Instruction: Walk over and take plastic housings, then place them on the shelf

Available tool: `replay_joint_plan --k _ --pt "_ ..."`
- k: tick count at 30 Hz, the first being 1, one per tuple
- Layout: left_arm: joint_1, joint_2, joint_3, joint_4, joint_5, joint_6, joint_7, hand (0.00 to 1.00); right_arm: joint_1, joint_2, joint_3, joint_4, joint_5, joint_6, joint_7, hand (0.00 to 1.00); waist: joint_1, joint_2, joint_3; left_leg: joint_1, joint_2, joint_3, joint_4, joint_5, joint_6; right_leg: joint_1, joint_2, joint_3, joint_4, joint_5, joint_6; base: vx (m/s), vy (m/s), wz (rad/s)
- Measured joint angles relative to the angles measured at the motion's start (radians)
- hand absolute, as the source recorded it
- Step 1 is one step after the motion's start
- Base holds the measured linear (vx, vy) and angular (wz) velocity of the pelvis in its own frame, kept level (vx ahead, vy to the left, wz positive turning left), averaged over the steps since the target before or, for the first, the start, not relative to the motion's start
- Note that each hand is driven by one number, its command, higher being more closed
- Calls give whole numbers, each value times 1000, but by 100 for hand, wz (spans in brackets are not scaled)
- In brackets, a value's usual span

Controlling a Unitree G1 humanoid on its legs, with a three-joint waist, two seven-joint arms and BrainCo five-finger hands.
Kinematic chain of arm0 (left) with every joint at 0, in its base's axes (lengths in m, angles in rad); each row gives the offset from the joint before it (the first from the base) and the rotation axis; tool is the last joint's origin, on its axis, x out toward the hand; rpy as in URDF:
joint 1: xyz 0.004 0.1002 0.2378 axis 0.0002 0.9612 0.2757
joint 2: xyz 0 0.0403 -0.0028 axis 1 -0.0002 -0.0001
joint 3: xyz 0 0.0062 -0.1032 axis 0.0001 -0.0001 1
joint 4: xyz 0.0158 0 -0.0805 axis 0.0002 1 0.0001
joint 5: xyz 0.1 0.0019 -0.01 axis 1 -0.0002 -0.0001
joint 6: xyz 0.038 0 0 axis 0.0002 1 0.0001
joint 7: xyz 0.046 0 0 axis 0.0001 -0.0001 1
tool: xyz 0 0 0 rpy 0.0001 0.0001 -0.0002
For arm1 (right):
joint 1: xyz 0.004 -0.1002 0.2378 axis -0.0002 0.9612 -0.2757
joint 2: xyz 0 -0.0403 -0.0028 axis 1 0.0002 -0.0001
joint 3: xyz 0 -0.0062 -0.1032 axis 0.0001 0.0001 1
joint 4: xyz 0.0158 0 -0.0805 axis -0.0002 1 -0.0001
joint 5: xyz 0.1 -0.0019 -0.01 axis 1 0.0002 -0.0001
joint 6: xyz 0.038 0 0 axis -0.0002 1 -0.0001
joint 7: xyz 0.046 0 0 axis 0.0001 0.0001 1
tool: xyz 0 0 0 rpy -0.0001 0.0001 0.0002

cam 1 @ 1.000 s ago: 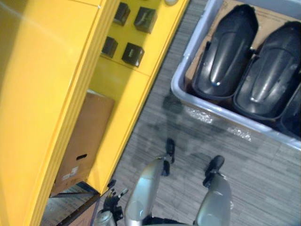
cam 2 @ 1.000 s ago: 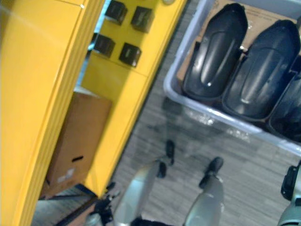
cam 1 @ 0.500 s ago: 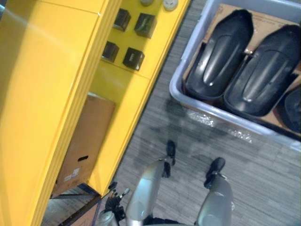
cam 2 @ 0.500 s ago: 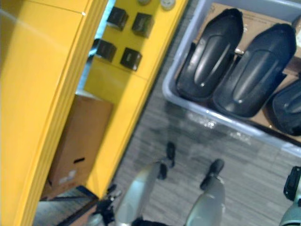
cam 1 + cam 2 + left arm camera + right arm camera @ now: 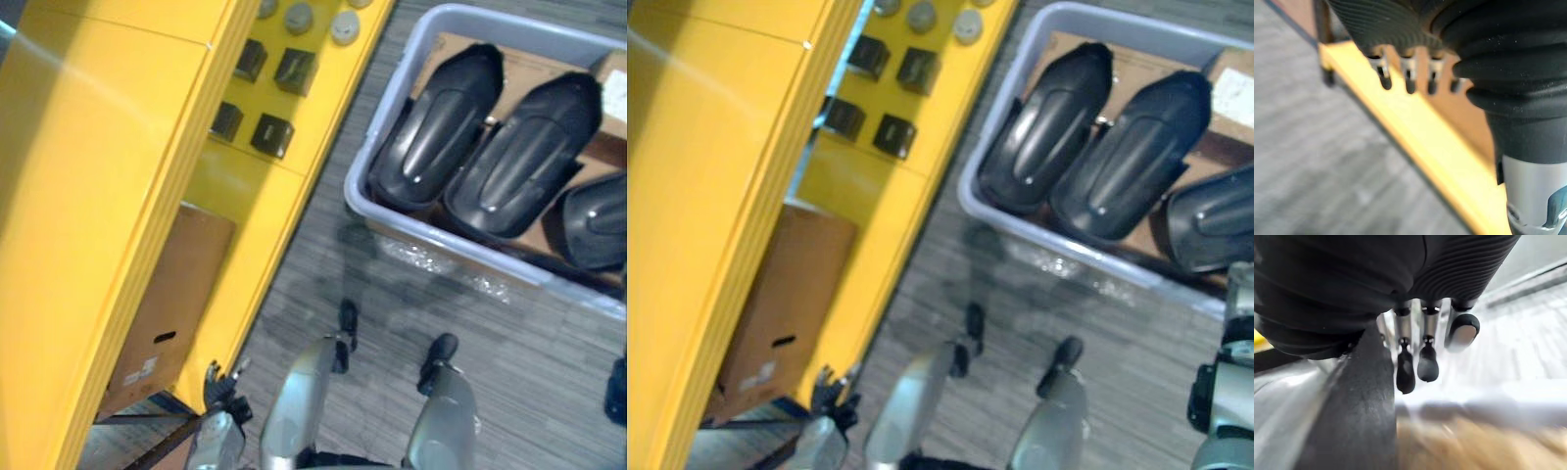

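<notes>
The yellow shelf unit takes up the robot's whole left side. Beside it, on the grey floor ahead and to the right, stands a pale grey tote. The plastic housings are all in that tote, lying on a brown cardboard liner. One housing runs along the tote's edge nearest the shelf, a second is pressed against it, and a third sits towards the tote's right end, partly cut off, so there may be more beyond it.

They are long, rounded black shells with a glossy skin. I'd judge them light and stiff but slick on the crown, so the better hold is under the long rims, one hand on each side, rather than a pinch on top.

A cardboard box fills the low shelf bay. Above it, small black boxes sit near the shelf's front edge, and grey discs lie further along.

The left hand hangs by the shelf's lower corner, its fingers loose and apart, holding nothing. The right hand hangs low at the robot's right, at the tote, its fingers nearly shut, most likely on something. The robot has now reached for a housing.
</notes>
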Motion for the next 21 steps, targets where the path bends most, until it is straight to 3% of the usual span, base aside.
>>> replay_joint_plan --k 6,8,12,15,17,21 --pt "29 6 89 -242 -4 -20 51 0 150 103 -85 -326 -65 -5 -64 100 -17 -78 2 107 10 -7 -39 -4 -17 122 25 -18 -65 5 -1 30 -16 0" --pt "46 18 128 -381 6 -34 86 0 241 189 -92 -457 -121 -4 -85 100 -20 -127 -28 154 14 -5 -70 -6 -24 172 39 -26 -110 11 0 72 -50 -4" --pt "54 21 154 -585 44 -27 132 0 373 301 -134 -638 -225 -3 -111 100 -24 -184 -101 209 8 -6 -113 -10 -33 239 47 -42 -173 18 6 112 -39 2" --pt "65 -1 141 -687 114 40 137 0 434 348 -149 -756 -323 -7 -125 100 -34 -203 -162 258 1 -5 -143 -13 -37 306 54 -59 -235 32 7 124 -11 10" --pt "85 -21 132 -748 173 51 124 0 444 357 -148 -788 -387 -21 -125 100 -36 -216 -203 278 1 -1 -157 -13 -37 334 61 -60 -267 43 10 111 -7 2" --pt "77 -11 84 -859 229 60 51 0 446 354 -113 -837 -474 -73 -124 100 -34 -215 -279 327 3 8 -196 -13 -37 375 70 -58 -302 61 1 93 6 -3"
